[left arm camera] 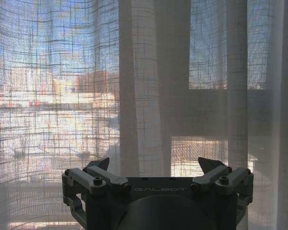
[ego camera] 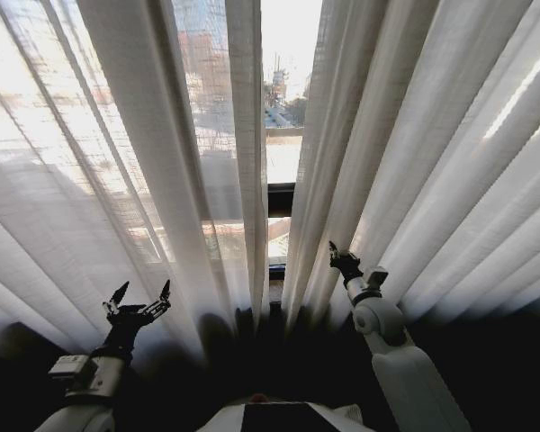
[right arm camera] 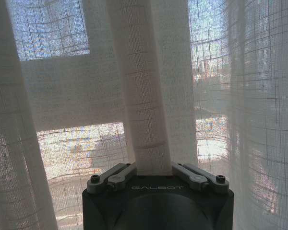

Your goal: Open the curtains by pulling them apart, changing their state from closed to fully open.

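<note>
Head view shows the curtains (ego camera: 162, 153) hanging in front of the robot, two sheer white pleated panels with a narrow gap between them in the middle. Through this gap the window (ego camera: 283, 90) and a part of the street outside are visible. The right panel (ego camera: 432, 162) hangs in thick folds beside the gap, and the right tool (ego camera: 335, 255) is at its inner edge, low down. In the right wrist view this tool (right arm camera: 153, 168) has its fingers (right arm camera: 116, 175) closed together on one fold (right arm camera: 149, 120) of the fabric, which stands up between them. The left tool (ego camera: 142, 297) is low on the left, in front of the left panel, with its fingers wide apart. In the left wrist view the left tool (left arm camera: 156, 170) faces the fabric (left arm camera: 153, 81) and nothing is between its fingers (left arm camera: 98, 178)
</note>
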Motion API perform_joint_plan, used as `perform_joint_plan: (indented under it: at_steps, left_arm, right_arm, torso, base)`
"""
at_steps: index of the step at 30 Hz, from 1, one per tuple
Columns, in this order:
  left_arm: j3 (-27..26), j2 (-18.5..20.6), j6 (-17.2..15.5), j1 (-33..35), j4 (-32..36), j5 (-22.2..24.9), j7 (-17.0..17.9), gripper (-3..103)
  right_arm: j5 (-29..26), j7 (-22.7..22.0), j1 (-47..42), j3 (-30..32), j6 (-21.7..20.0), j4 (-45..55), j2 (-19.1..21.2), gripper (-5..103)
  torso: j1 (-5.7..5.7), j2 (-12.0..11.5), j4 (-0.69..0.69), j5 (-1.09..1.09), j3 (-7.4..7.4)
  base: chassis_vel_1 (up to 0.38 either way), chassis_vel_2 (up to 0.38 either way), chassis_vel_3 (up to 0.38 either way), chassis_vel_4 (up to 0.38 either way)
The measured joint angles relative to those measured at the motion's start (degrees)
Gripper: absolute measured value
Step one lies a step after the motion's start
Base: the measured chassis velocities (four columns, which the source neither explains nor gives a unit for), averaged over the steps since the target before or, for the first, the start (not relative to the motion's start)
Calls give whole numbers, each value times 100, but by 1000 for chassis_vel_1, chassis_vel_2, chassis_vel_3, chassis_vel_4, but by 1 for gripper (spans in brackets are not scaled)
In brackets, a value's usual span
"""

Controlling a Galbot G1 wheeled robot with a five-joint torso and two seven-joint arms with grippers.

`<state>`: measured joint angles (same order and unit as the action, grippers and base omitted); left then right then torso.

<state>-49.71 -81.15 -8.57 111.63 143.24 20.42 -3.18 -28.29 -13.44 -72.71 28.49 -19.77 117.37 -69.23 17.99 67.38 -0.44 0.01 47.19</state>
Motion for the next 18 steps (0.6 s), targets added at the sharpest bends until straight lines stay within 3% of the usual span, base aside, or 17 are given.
perform_joint_plan:
  at_steps: [3, 18]
  left_arm:
    - [-1, -40, 45, 26, 0, -1, -1, 100]
    - [-1, -12, 61, -23, 0, 3, -1, 100]
  right_arm:
    - [8, 5, -50, 2, 12, 26, -14, 1]
    - [25, 19, -74, 35, 62, 65, -26, 0]
  torso:
    - [0, 0, 0, 1, 0]
    - [0, 0, 0, 0, 0]
  base:
    - [0, 0, 0, 0]
    - [0, 0, 0, 0]
